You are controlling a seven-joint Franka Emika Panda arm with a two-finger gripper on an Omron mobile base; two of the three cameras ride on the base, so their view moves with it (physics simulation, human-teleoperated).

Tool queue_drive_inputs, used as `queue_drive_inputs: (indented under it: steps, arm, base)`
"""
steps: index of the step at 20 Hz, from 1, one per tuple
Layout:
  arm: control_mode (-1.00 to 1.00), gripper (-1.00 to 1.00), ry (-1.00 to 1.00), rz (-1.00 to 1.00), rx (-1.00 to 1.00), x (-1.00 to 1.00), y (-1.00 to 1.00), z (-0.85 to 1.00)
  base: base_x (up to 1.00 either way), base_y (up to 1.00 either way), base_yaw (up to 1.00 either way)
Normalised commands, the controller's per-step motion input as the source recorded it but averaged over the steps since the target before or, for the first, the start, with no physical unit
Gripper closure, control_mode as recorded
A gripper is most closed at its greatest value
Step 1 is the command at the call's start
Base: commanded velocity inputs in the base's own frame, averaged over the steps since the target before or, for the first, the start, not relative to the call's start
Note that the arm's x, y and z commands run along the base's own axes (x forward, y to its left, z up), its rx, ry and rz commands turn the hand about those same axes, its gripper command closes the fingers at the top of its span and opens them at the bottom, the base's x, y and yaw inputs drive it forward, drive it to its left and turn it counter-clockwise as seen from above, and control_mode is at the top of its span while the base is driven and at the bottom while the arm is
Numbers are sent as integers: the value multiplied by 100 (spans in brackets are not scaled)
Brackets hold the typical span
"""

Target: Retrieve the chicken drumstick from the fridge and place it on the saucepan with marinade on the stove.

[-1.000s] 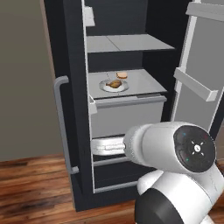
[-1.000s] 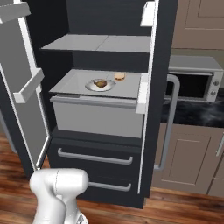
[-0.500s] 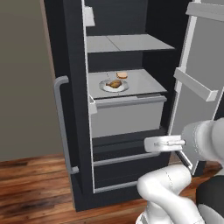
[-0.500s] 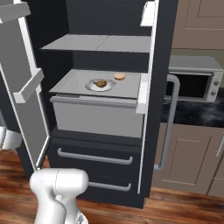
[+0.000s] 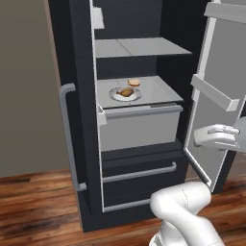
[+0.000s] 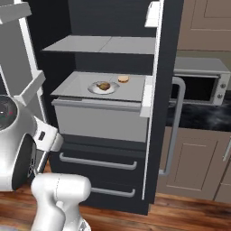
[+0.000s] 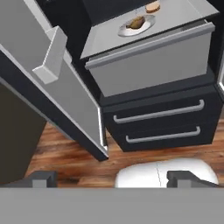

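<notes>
The fridge stands with both doors swung open. On its middle grey shelf lies the golden-brown chicken drumstick on a small white plate. My gripper is open and holds nothing. It hangs well back from the shelf, looking down at the drawers and plate. The saucepan with marinade and the stove are out of view.
A small tan bun lies just behind the plate. The open right-hand door with its shelf rail stands close beside my arm. A microwave sits over a dark counter. Two lower drawers are closed.
My arm has swung out from in front of the fridge toward the open right-hand door, uncovering the lower drawers. The gripper has stayed open; the drumstick has not moved.
</notes>
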Motion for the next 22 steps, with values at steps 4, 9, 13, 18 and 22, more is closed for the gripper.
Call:
queue_drive_inputs:
  steps: [4,9,13,18,22]
  arm:
    - [-100,-100,8,-5,0,89,-13,-3]
    - [-100,-100,4,-6,-12,92,0,-22]
    - [-100,-100,-7,-6,-34,48,5,-34]
    - [-100,-100,-16,-1,-33,14,0,-25]
    - [-100,-100,-5,0,-8,0,-8,0]
  base:
    - [0,0,0]
    - [0,0,0]
    - [0,0,0]
    - [0,0,0]
    - [0,0,0]
